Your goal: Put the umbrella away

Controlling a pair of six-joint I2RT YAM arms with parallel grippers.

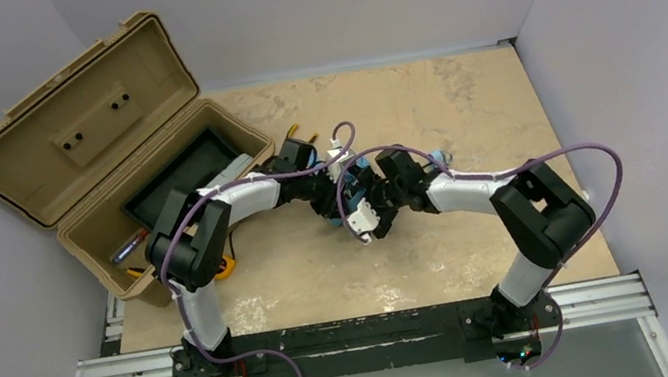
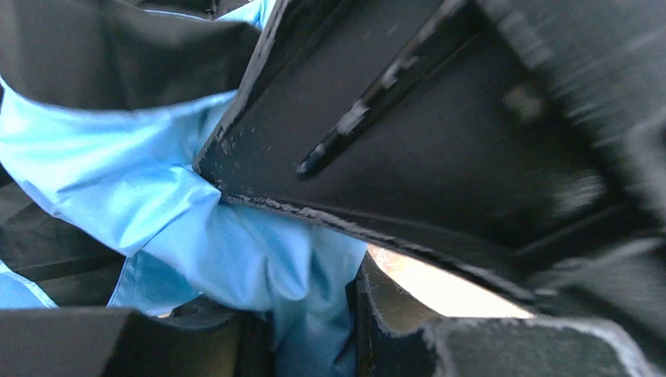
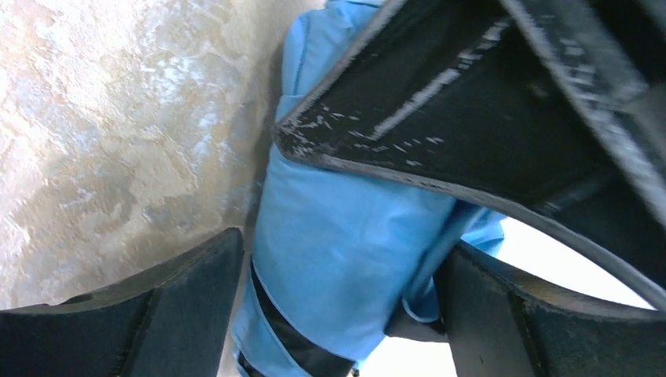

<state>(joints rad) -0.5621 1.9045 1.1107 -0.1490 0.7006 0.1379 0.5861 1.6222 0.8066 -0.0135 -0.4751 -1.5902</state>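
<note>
The umbrella is a sky-blue fabric bundle at mid-table, mostly hidden under both wrists. My left gripper reaches it from the left and my right gripper from the right. In the left wrist view, the left gripper is shut on a fold of the umbrella. In the right wrist view, the right gripper stands open astride the umbrella. The fabric touches its right finger, and a sliver of gap shows at the left one. A black strap crosses the bundle.
An open tan toolbox stands at the left, its lid leaning back, a black tray and small items inside. A yellow object lies by its front corner. Grey walls enclose the tan tabletop. Each wrist view has the other gripper's black finger close by.
</note>
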